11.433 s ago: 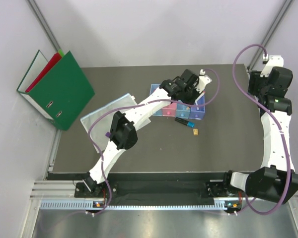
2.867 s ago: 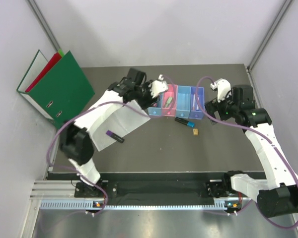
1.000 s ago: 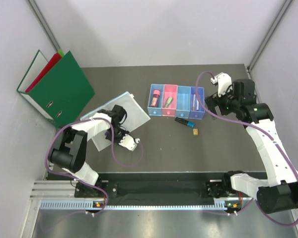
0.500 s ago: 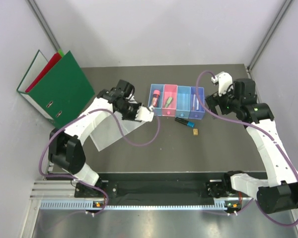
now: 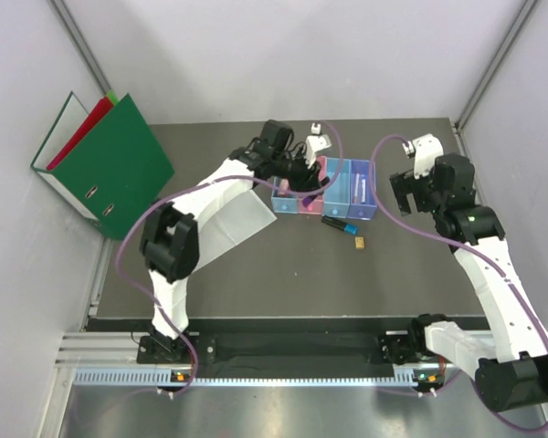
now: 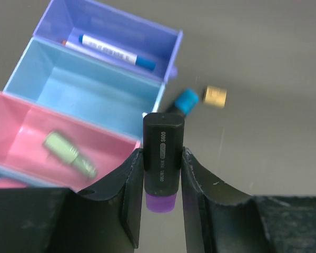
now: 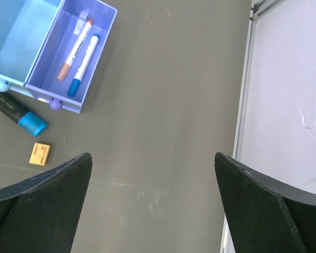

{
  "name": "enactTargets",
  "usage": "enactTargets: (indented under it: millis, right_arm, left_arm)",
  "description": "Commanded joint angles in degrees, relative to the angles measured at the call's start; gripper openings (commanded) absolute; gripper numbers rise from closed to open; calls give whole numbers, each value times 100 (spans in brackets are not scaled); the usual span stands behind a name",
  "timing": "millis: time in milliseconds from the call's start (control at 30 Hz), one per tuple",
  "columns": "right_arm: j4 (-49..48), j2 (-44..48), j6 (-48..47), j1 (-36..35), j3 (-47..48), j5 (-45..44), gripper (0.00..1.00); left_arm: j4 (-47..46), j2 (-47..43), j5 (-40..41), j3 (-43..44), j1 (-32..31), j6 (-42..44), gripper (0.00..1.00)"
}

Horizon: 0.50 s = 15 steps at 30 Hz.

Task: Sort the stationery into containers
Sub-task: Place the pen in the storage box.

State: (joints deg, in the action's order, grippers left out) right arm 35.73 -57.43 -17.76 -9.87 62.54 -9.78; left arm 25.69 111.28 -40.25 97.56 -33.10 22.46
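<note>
My left gripper (image 5: 301, 185) is shut on a black marker with a purple end (image 6: 163, 158) and holds it above the row of bins (image 5: 347, 187), over the front edge of the pink bin (image 6: 21, 132). A green highlighter (image 6: 68, 154) lies in the pink bin. The blue bin (image 6: 89, 89) shows nothing inside. The purple bin (image 7: 68, 58) holds two pens (image 7: 79, 50). A black marker with a blue cap (image 7: 18, 113) and a tan block (image 7: 40, 154) lie on the table in front of the bins. My right gripper (image 7: 152, 158) is open and empty, to the right of the bins (image 5: 404, 192).
A clear plastic sleeve (image 5: 233, 219) lies left of the bins. Green and red ring binders (image 5: 110, 160) lean at the far left. The table's right edge and a wall (image 7: 284, 105) are close to my right gripper.
My left gripper has swung right from the sleeve to above the bins, carrying the purple-ended marker. The right arm has shifted slightly to the right.
</note>
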Motion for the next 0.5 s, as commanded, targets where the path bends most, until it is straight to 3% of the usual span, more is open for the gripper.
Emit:
enactTargets:
  millis: [0,200,467]
  right_arm:
    - [-408,48,203,-59,-163,-200,100]
    - [-461,13,133,-59,-242,-200,100]
    - [-602,-102,132,-59,-313,-138,100]
  left_arm:
    - [-1435,630,-291,851,-117,-2102,0]
    - [-2392,1675,147,1696,-161,-3132,0]
    - [-2947,2266,597,1749,-161,-3415,0]
